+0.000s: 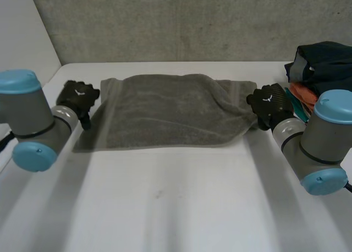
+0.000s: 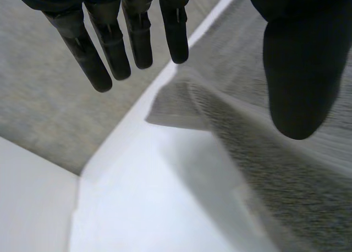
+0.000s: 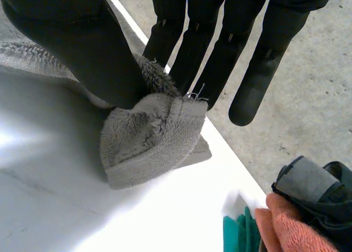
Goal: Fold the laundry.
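Grey arms (image 1: 33, 122) flank my towel (image 1: 170, 111), long axis 9-to-3: right hand (image 1: 268, 103) pinches the 3 o'clock corner; left hand (image 1: 78, 95) hovers straight-fingered, empty, at 9.

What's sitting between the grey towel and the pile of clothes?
The right hand sits there, pinching a corner of the towel, with the pile of clothes just beyond it. The head view shows this.

One grey terry towel (image 1: 170, 111), two black hands, left hand (image 1: 77, 96) and right hand (image 1: 268, 102), one white table (image 1: 181, 197), one heap of dark, orange and green clothes (image 1: 322, 65)
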`<control>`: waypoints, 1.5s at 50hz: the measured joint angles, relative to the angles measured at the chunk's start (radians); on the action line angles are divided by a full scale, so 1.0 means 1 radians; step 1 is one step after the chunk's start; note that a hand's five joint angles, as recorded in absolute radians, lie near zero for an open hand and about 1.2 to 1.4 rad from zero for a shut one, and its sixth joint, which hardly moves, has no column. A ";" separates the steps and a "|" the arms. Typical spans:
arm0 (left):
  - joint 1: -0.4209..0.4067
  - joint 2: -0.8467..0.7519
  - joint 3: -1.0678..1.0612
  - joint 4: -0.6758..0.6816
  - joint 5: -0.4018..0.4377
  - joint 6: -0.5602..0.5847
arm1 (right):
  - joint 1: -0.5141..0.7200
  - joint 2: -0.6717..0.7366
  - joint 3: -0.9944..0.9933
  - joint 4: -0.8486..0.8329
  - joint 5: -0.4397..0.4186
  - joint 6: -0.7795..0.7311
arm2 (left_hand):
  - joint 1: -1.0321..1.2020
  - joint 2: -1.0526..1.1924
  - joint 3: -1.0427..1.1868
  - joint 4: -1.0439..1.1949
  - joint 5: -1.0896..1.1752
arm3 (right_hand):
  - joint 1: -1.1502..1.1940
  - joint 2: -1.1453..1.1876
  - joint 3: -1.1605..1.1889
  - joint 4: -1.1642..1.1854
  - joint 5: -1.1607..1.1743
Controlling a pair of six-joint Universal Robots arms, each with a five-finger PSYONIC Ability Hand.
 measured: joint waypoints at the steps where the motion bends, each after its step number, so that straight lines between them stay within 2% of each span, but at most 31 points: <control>1: 0.007 0.019 -0.007 -0.001 0.002 0.001 | 0.000 -0.001 -0.001 0.001 0.004 0.003 | -0.015 -0.020 -0.023 -0.018 -0.021 | 0.000 0.000 0.000 0.000 0.000; 6: 0.038 0.100 -0.059 -0.006 0.027 -0.016 | -0.004 -0.015 -0.008 0.005 0.015 0.026 | -0.016 -0.025 -0.026 -0.022 -0.025 | 0.000 0.000 0.000 0.000 0.000; 12: 0.089 0.213 -0.223 -0.021 0.145 -0.035 | -0.004 -0.044 -0.021 0.033 0.023 0.072 | 0.029 0.031 0.031 0.048 0.056 | 0.000 0.000 0.000 0.000 0.000; 17: 0.114 0.226 -0.318 -0.025 0.234 0.001 | 0.000 -0.054 -0.028 0.063 0.022 0.090 | 0.023 0.025 0.025 0.039 0.042 | 0.000 0.000 0.000 0.000 0.000; 21: 0.125 0.192 -0.330 -0.025 0.257 0.056 | 0.002 -0.056 -0.028 0.074 0.021 0.094 | 0.023 0.025 0.024 0.032 0.031 | 0.000 0.000 0.000 0.000 0.000; 30: 0.143 0.076 -0.251 -0.032 0.249 0.153 | 0.000 -0.053 -0.023 0.075 0.020 0.088 | 0.027 0.027 0.027 0.043 0.049 | 0.000 0.000 0.000 0.000 0.000; 54: 0.116 -0.097 -0.030 -0.096 0.206 0.197 | -0.008 -0.047 -0.010 0.067 0.021 0.074 | 0.047 0.048 0.045 0.063 0.071 | 0.000 0.000 0.000 0.000 0.000; 57: 0.111 -0.117 -0.009 -0.097 0.202 0.209 | -0.009 -0.045 -0.010 0.067 0.021 0.073 | 0.192 0.171 0.168 0.188 0.190 | 0.000 0.000 0.000 0.000 0.000; 60: 0.105 -0.140 0.015 -0.098 0.202 0.219 | -0.010 -0.045 -0.009 0.068 0.023 0.072 | 0.582 0.551 0.540 0.560 0.553 | 0.000 0.000 0.000 0.000 0.000; 62: 0.099 -0.153 0.030 -0.100 0.200 0.226 | -0.011 -0.046 -0.007 0.070 0.027 0.072 | 0.730 0.699 0.701 0.722 0.711 | 0.000 0.000 0.000 0.000 0.000; 64: 0.094 -0.159 0.044 -0.108 0.194 0.234 | -0.013 -0.049 -0.004 0.073 0.032 0.071 | 0.745 0.772 0.769 0.792 0.755 | 0.000 0.000 0.000 0.000 0.000; 70: 0.093 -0.083 0.029 -0.155 0.175 0.244 | -0.042 -0.105 0.031 0.127 0.042 0.029 | 0.745 0.782 0.777 0.801 0.755 | 0.000 0.000 0.000 0.000 0.000; 75: 0.119 0.061 -0.068 -0.207 0.191 0.261 | -0.102 -0.182 0.076 0.259 0.006 -0.101 | 0.745 0.782 0.777 0.801 0.755 | 0.000 0.000 0.000 0.000 0.000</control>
